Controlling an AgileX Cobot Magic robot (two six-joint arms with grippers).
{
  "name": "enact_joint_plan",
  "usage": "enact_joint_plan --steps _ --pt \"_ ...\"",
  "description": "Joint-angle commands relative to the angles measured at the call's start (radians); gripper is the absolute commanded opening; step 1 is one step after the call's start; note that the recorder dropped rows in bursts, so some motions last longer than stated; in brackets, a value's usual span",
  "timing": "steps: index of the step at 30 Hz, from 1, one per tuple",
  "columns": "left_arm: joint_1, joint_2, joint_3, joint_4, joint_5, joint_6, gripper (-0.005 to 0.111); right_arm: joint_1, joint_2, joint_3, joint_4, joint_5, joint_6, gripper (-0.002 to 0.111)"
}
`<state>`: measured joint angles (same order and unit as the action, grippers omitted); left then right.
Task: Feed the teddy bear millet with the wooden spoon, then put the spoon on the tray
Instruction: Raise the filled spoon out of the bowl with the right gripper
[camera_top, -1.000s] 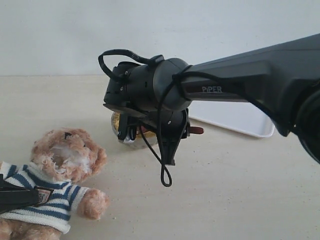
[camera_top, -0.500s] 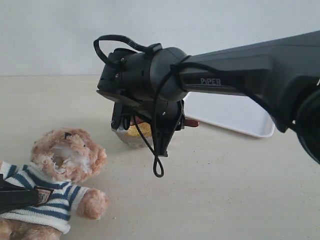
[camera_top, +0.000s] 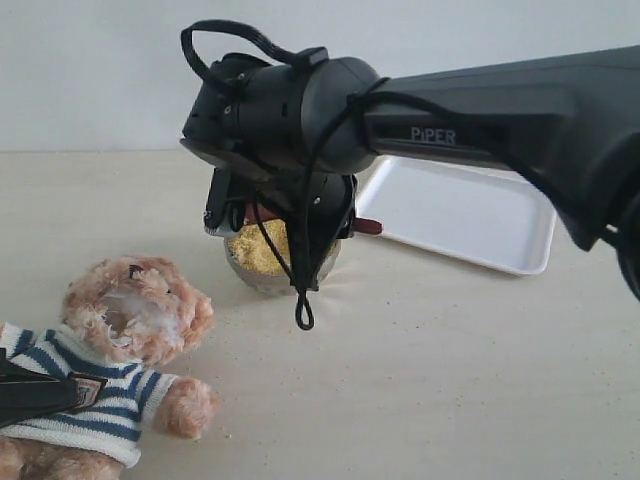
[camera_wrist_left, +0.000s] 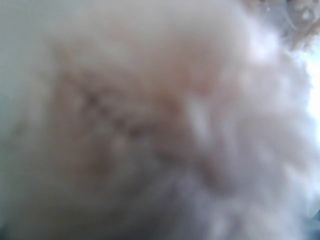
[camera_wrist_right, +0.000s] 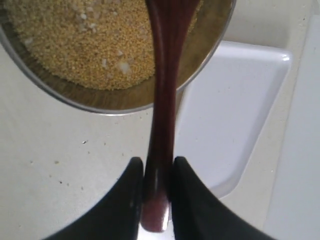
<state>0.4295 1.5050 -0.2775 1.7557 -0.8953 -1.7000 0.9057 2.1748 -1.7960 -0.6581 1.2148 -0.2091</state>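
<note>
The right wrist view is revealing what the exterior view's arm is hiding: the right gripper (camera_wrist_right: 155, 172) is clamping the one glossy reddish-brown wooden spoon (camera_wrist_right: 162, 100) over fine yellow millet (camera_wrist_right: 75, 40) in one round silver metal bowl (camera_wrist_right: 115, 104), beside the flat white tray (camera_wrist_right: 235, 110). One fluffy light-brown teddy bear (camera_top: 135, 320) is lying near the bowl. The left gripper (camera_top: 45, 392) is pressing at its sweater, its own camera giving only blurred fur, so I cannot tell its grip.

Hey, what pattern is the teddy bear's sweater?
The teddy bear wears a sweater in navy and white stripes, clearest in the exterior view.
</note>
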Motion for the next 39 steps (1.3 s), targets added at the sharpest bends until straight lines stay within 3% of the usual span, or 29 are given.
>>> enact_joint_plan --steps 1,25,39 --pt "0.003 -0.009 0.004 -0.011 -0.020 0.004 0.006 -0.001 -0.039 -0.009 0.022 0.006 -0.006 0.001" --pt "0.003 -0.009 0.004 -0.011 -0.020 0.004 0.006 -0.001 -0.153 -0.003 0.389 0.006 -0.010 0.001" --pt "0.003 -0.009 0.004 -0.011 -0.020 0.004 0.006 0.001 -0.334 0.290 0.419 0.006 -0.002 0.001"
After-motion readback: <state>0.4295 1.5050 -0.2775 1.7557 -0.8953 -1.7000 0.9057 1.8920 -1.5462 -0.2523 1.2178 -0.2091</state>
